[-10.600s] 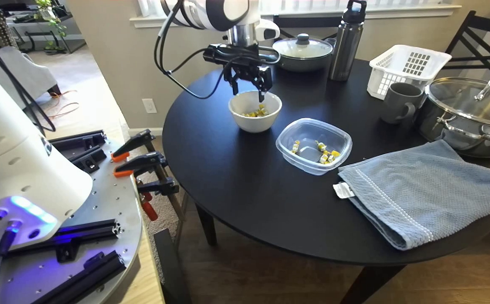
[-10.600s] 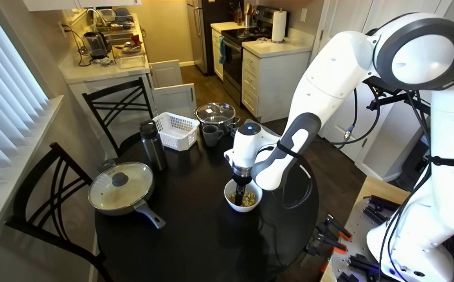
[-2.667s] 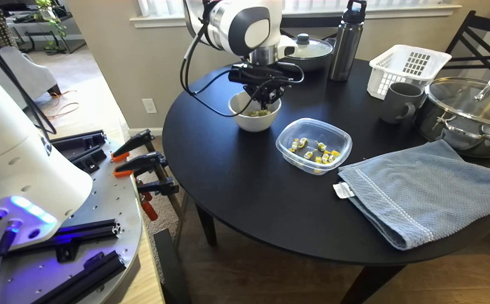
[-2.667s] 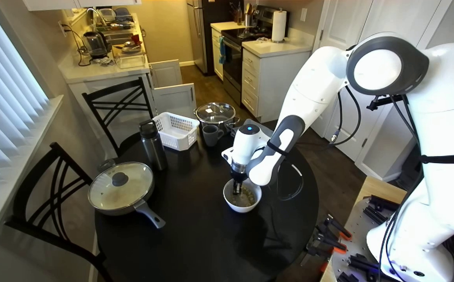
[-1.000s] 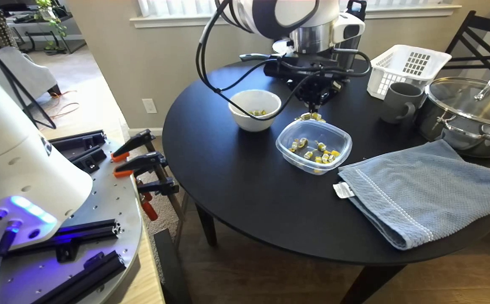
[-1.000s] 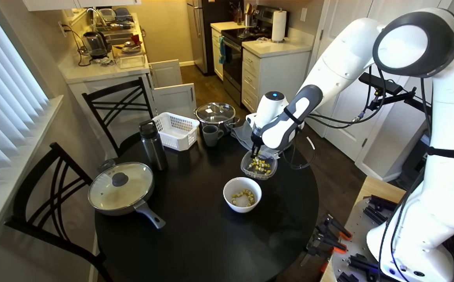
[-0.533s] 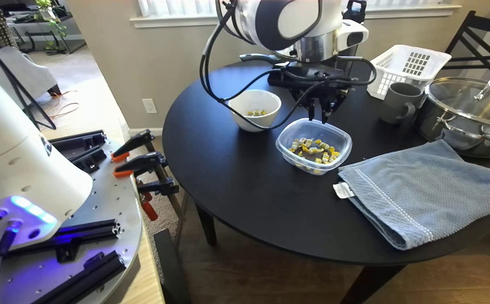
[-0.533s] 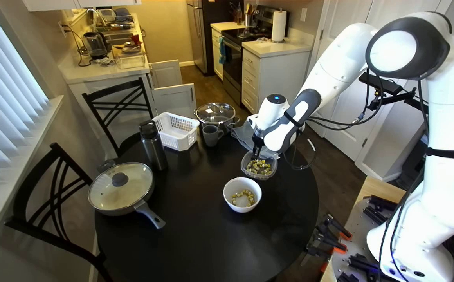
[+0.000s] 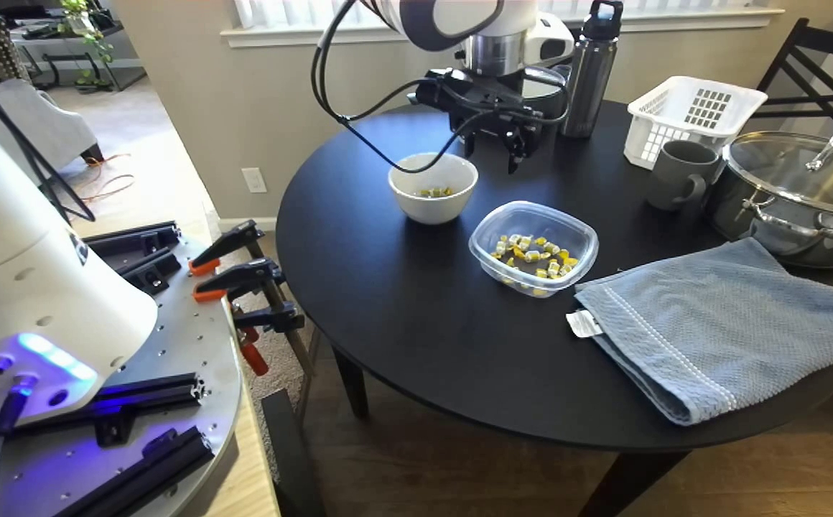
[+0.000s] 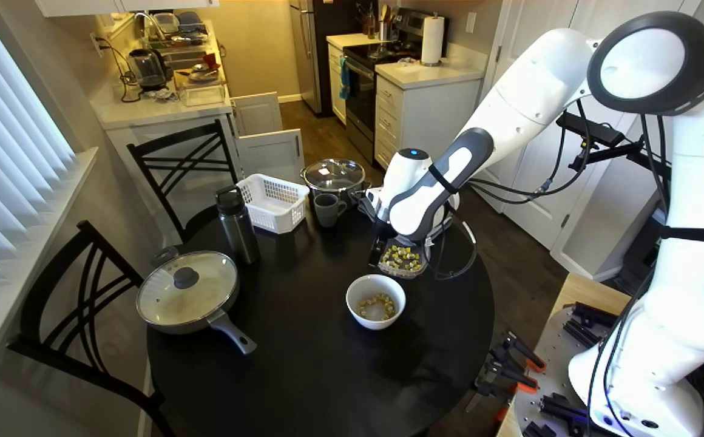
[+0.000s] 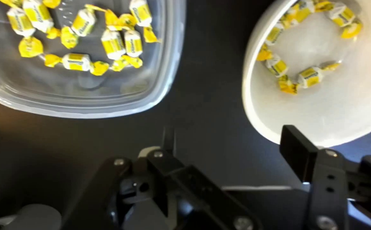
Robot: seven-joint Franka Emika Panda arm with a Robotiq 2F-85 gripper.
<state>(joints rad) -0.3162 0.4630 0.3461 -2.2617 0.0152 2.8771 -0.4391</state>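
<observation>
Round black table (image 9: 416, 323) beneath bowl (image 9: 431, 210), container (image 9: 531, 222), towel (image 9: 732, 323), mug (image 9: 675, 176), basket (image 9: 664, 136), bottle (image 9: 587, 86), pot (image 9: 729, 205), pan (image 10: 182, 329).

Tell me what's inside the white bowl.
Yellow-and-white wrapped candies lie in a broken ring on the bottom of the white bowl; the patches of bottom directly beneath them are covered, so unseen.

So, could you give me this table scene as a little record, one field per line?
Surface: round dark table
Fingers: spread apart, holding nothing, above the table
Candies: wrapped in yellow and white; more in the clear tub than the white bowl
Also there: grey mug, lidded pot, white basket, metal bottle, folded towel, lidded pan
</observation>
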